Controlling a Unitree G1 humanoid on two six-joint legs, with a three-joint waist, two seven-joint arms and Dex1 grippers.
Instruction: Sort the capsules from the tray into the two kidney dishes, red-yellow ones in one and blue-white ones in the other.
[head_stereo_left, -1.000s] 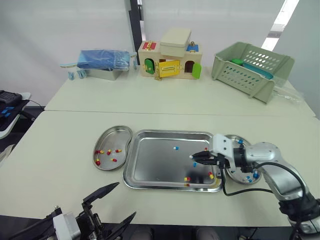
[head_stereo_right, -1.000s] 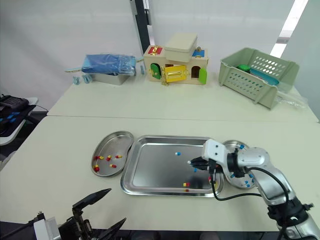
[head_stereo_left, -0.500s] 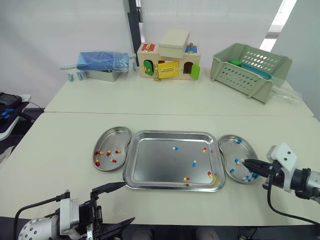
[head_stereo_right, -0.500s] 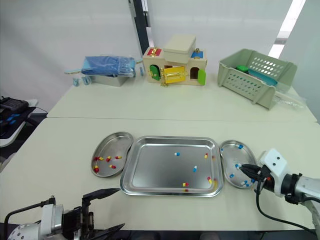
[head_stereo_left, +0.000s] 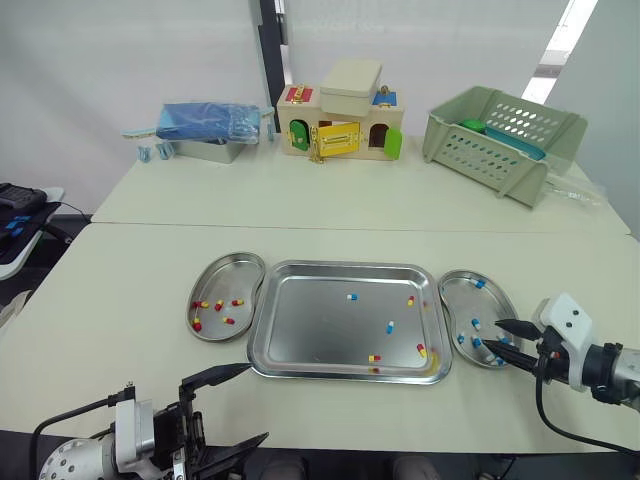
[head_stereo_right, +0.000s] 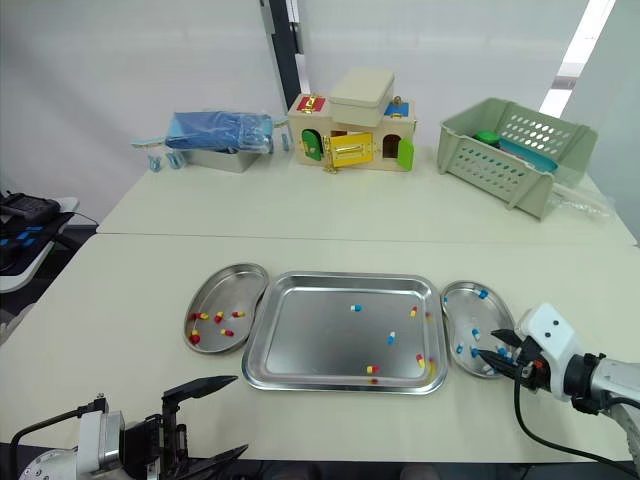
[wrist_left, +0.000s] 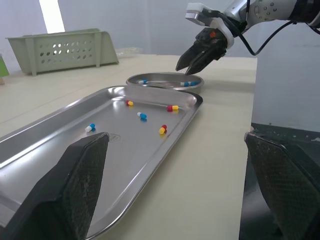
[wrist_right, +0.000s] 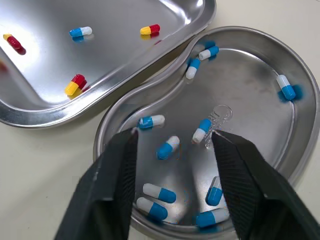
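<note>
Right wrist view is showing the right tool (wrist_right: 173, 135) hovering, released and empty, over the kidney dish (wrist_right: 245, 85), likely because blue-white capsules (wrist_right: 167, 148) are being gathered there.

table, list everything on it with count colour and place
tray: 1, silver, centre of near table
left dish: 1, silver, left of tray
right dish: 1, silver, right of tray
red-yellow capsules: 3 in tray, about 6 in left dish
blue-white capsules: 2 in tray, about 10 in right dish
toy house: 1, wooden, back centre
basket: 1, pale green, back right
metal box: 1, silver, back left
blue pack: 1, on metal box
left gripper: black, open, at near table edge
right gripper: black, open, over right dish
</note>
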